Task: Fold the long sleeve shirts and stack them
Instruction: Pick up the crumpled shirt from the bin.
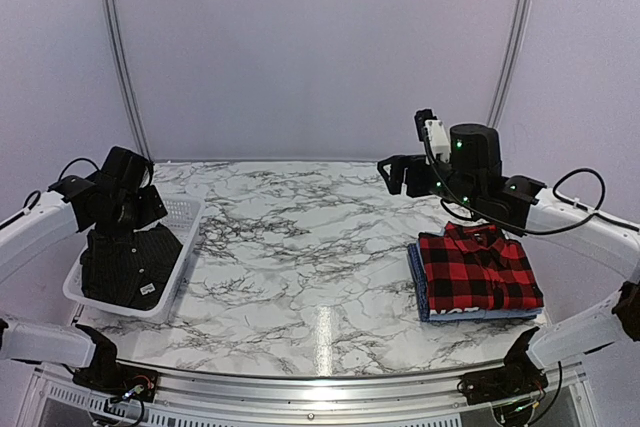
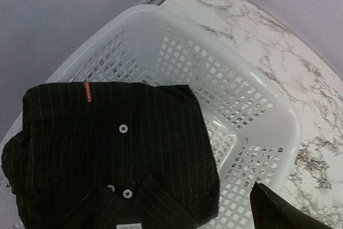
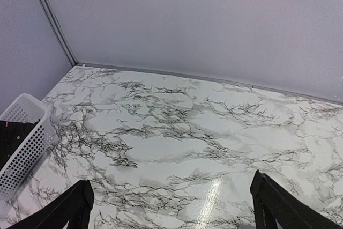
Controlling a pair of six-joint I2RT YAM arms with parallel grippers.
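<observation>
A folded black pinstriped long sleeve shirt [image 1: 128, 265] [image 2: 112, 154] lies collar-near in the white mesh basket [image 1: 186, 219] [image 2: 225, 52] at the table's left. My left gripper [image 1: 128, 215] hovers above it, open and holding nothing; only its right finger [image 2: 276, 210] shows in the left wrist view. At the right, the folded red-and-black plaid shirt [image 1: 478, 269] lies on top of the folded blue shirt [image 1: 417, 285]. My right gripper [image 1: 398, 175] [image 3: 172, 183] hangs open and empty above the marble, behind and to the left of that stack.
The marble table [image 1: 300, 247] [image 3: 177, 127] spreads between the basket and the stack. Pale walls close the back and both sides. The basket's corner [image 3: 24, 148] shows at the left edge of the right wrist view.
</observation>
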